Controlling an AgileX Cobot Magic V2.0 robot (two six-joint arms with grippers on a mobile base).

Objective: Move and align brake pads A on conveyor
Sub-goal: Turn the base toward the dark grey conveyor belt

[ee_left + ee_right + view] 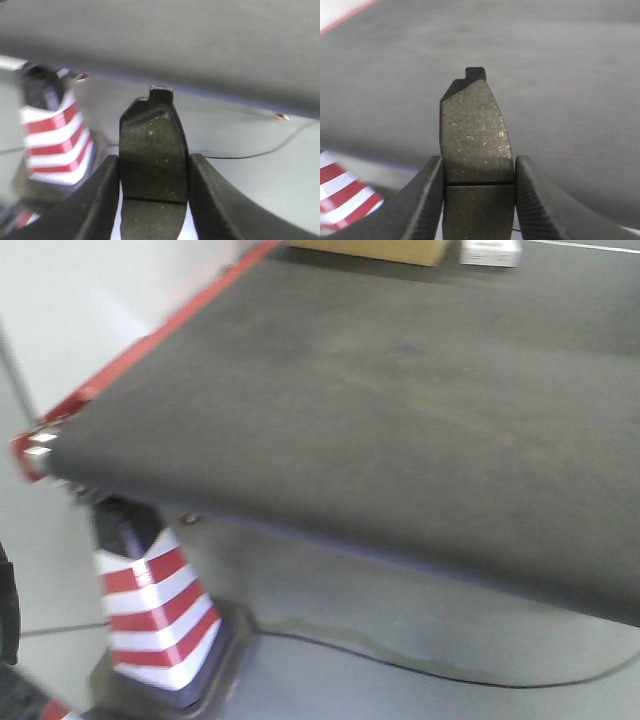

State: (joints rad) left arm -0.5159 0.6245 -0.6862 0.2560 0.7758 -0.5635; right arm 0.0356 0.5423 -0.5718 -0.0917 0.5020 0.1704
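The left-hand brake pad (152, 150) is a flat, dark grey slab with a gritty, speckled face, gently curved sides, a chamfered far corner and a small square tab at its tip. A thin groove crosses it just behind the fingertips. Its long axis runs straight out along the left gripper (153, 159), tab end forward. The ribbed black fingers (97, 200) pinch its two long edges. The right-hand brake pad (476, 130) has the same shape and grainy texture, with a darker backing plate showing along one edge. It also points tab first, lengthwise out of the right gripper (477, 161), whose finely ridged fingers (532, 200) press against its sides at the groove. Ahead of and above the left gripper's tips lies the near edge of the conveyor (380, 400), a broad, matte charcoal belt with a felt-like nap. This pad is held clear of the belt, with grey floor behind it. The belt fills nearly the whole background beyond the right gripper. A red edge strip (170, 330) borders the belt's left side. Forward and to the left of the left gripper stands a red-and-white striped post (55, 137) beneath the belt's corner. A thin dark cable (260, 152) lies across the floor to the gripper's right.
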